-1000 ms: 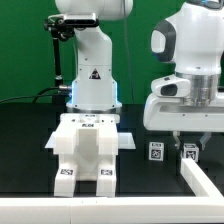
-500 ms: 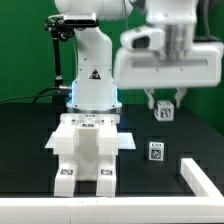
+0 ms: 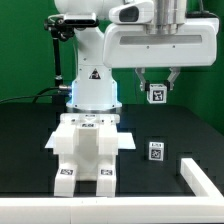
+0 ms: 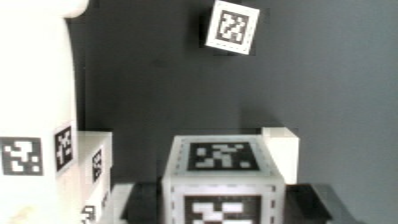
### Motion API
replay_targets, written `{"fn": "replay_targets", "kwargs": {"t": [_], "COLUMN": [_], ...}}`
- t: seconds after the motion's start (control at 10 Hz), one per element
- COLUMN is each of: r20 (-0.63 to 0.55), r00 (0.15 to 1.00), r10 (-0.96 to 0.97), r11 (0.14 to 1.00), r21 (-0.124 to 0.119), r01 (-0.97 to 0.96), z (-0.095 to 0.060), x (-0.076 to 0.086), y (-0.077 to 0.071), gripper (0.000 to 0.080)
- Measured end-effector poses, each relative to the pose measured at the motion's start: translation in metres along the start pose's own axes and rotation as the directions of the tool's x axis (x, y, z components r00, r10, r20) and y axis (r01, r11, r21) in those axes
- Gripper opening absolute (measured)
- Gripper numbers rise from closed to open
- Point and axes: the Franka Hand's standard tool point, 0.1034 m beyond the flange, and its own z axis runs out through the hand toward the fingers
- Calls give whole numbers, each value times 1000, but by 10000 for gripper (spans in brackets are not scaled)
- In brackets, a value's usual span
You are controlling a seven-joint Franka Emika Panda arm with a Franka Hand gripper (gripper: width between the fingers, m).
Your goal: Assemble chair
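The partly built white chair [image 3: 86, 150] stands on the black table left of centre, two legs toward the front, each with a square tag. My gripper [image 3: 155, 88] hangs high above the table, right of the chair, shut on a small white tagged chair piece [image 3: 156, 93]. In the wrist view that piece [image 4: 224, 175] fills the space between the dark fingers [image 4: 324, 200], tags on its top and front. Another small tagged chair piece [image 3: 155, 151] stands on the table under the gripper; it also shows in the wrist view [image 4: 233, 24]. The chair's tagged side shows in the wrist view [image 4: 45, 150].
The white L-shaped border rail [image 3: 200, 180] runs along the front right corner of the table. The robot's white base [image 3: 92, 70] stands behind the chair, with black cables at the exterior view's left. A green wall is behind.
My gripper has risen from the table at the right and moved toward the exterior view's left, carrying the small tagged piece up with it. One tagged piece stays on the table.
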Motion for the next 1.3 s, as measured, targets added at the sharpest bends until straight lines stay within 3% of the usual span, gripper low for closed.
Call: {"fn": "replay_targets", "kwargs": {"t": [0.2, 0.3, 0.4, 1.3], "r20": [3, -3, -9, -9], "r00": [1000, 997, 995, 995], "r10": [-26, -77, -96, -96], "r11": [1000, 996, 994, 994], "r21": [-8, -43, -45, -45], "r01": [26, 76, 95, 95], "z": [-2, -17, -21, -21], "x": [1, 7, 10, 10], "y": [5, 30, 37, 37], "gripper": [282, 282, 282, 282]}}
